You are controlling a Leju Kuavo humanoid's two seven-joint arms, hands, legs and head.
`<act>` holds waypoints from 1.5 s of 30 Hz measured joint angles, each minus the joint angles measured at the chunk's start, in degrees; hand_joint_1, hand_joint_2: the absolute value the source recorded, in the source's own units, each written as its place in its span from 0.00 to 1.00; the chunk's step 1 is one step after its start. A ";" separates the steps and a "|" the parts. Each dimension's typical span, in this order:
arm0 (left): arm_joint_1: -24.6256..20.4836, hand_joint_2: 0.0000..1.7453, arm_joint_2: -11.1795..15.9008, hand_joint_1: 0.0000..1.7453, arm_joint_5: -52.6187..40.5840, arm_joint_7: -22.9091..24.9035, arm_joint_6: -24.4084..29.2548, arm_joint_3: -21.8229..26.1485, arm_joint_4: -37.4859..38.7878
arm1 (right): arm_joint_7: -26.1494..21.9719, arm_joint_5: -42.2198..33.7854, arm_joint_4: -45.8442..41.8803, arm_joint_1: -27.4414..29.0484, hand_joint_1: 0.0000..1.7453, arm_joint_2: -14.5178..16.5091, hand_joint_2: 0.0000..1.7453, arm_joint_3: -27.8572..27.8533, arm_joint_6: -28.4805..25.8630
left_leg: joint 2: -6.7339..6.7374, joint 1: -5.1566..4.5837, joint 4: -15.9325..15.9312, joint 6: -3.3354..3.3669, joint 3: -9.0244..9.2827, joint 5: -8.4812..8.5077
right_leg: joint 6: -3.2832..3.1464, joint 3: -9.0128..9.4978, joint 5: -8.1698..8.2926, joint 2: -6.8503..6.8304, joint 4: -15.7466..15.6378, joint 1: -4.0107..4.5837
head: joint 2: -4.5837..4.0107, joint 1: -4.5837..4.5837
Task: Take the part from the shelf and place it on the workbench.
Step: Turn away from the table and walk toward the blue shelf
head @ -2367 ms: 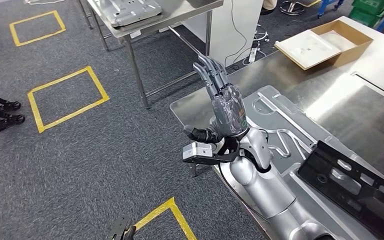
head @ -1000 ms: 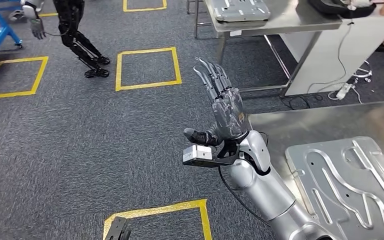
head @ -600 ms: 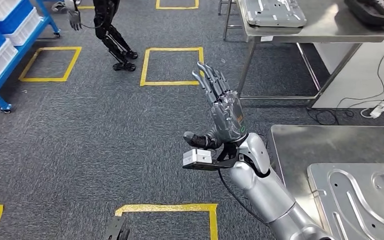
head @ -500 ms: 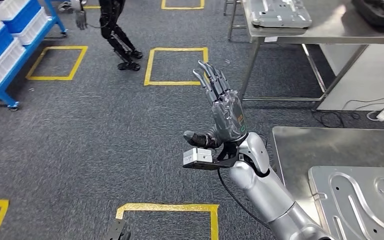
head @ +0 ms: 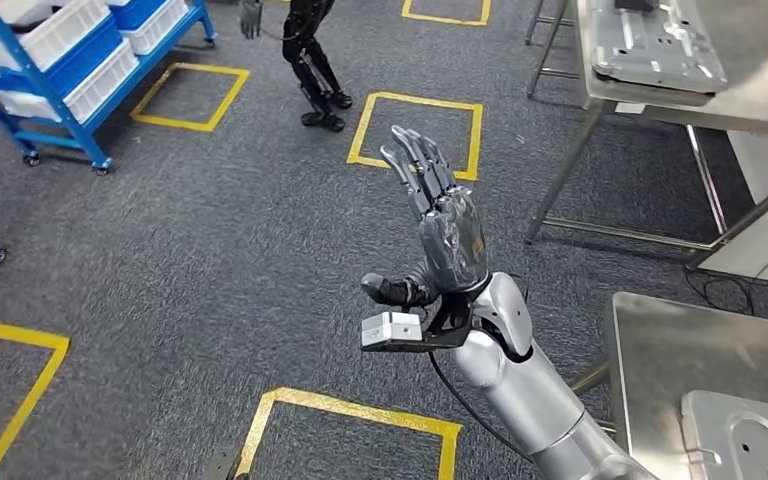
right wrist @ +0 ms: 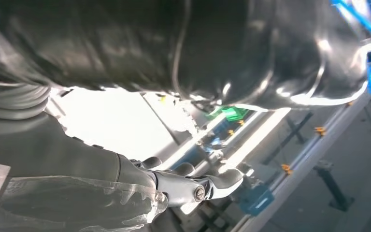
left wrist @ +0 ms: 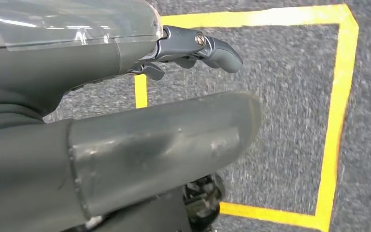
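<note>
Shelf (head: 20,75): head view; left hand (left wrist: 77,96): wrist view.

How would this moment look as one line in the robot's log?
phase: turning toward shelf | right hand: raised, fingers spread, holds nothing | left hand: holds nothing | shelf: blue, white bins | part: not picked

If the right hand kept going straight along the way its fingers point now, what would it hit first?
Nothing close, as far as the head view shows. The right hand is raised with fingers aimed up and away over carpet, roughly toward the yellow floor square. Depth is unclear.
</note>
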 joint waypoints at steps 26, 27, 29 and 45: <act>1.08 0.00 1.75 0.00 0.35 -2.03 0.91 0.06 -0.06 | -2.81 -0.36 -3.34 6.72 0.00 -0.18 0.00 -2.03 -4.91 | 1.55 0.36 1.09 -1.69 -0.29 -0.33 | -1.27 0.07 1.44 -0.07 -1.26 0.07 | 0.00 -0.01; 1.09 0.00 1.85 0.00 0.35 -2.12 1.04 0.06 -0.08 | -2.98 -0.31 -3.48 7.05 0.00 -0.19 0.00 -2.41 -5.21 | 1.43 0.12 0.67 -1.34 -0.14 -0.55 | -0.98 0.19 1.33 -0.52 -1.30 0.19 | 0.00 0.01; 1.28 0.00 2.17 0.00 0.35 -2.21 1.18 0.07 -0.09 | -3.21 -0.22 -3.66 7.63 0.00 -0.21 0.00 -3.01 -5.63 | 0.34 0.19 0.34 -0.64 -0.10 -0.34 | -0.40 0.46 1.06 -1.02 -1.32 0.11 | 0.00 0.00; 0.40 0.00 1.68 0.00 -0.26 -3.16 1.16 -0.35 -0.13 | -4.89 0.90 -4.69 11.89 0.00 -0.95 0.00 -7.00 -6.85 | -8.14 0.37 0.69 -1.15 -0.54 -0.25 | -1.28 -0.96 2.39 7.34 -1.13 -0.40 | 0.00 0.02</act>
